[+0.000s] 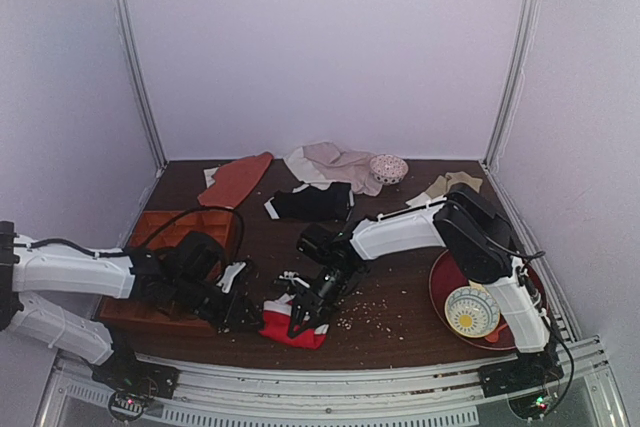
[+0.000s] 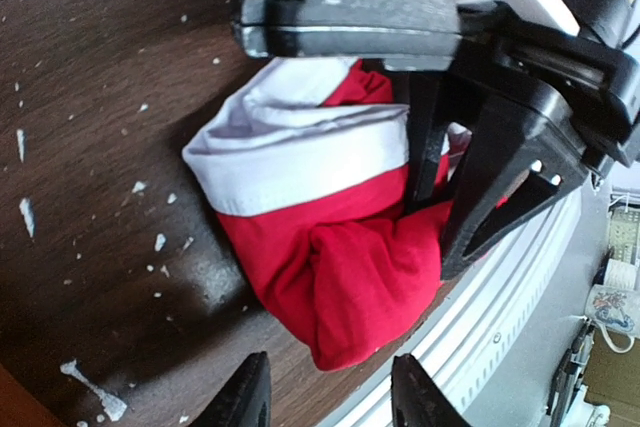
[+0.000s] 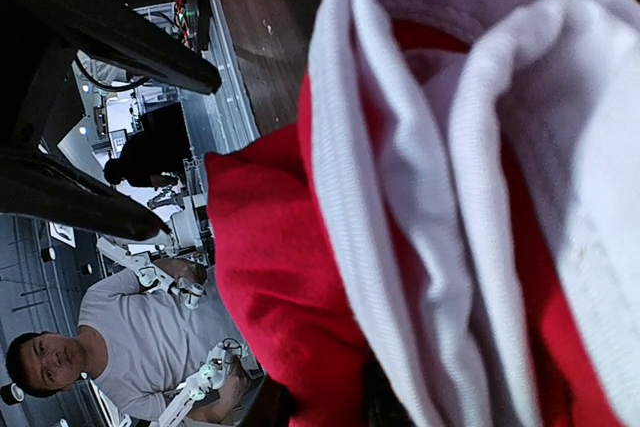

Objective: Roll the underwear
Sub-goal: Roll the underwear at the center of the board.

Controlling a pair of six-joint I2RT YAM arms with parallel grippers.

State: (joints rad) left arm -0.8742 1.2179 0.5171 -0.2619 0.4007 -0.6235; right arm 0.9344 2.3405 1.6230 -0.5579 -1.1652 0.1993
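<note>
The top external camera looks down from high on the near side of the underwear [image 1: 294,327], far from it, and faces the back wall [image 1: 320,47]. The left wrist camera is close on its left and looks rightward across it. The right wrist camera is almost against it and faces toward the near side. All three views share this garment.

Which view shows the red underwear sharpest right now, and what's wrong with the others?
Left wrist: underwear crisp and evenly lit, soft shadow on the table beside it. Right wrist: its fabric fills much of the frame, too close, soft. Top external: small, dim, violet cast.
</note>
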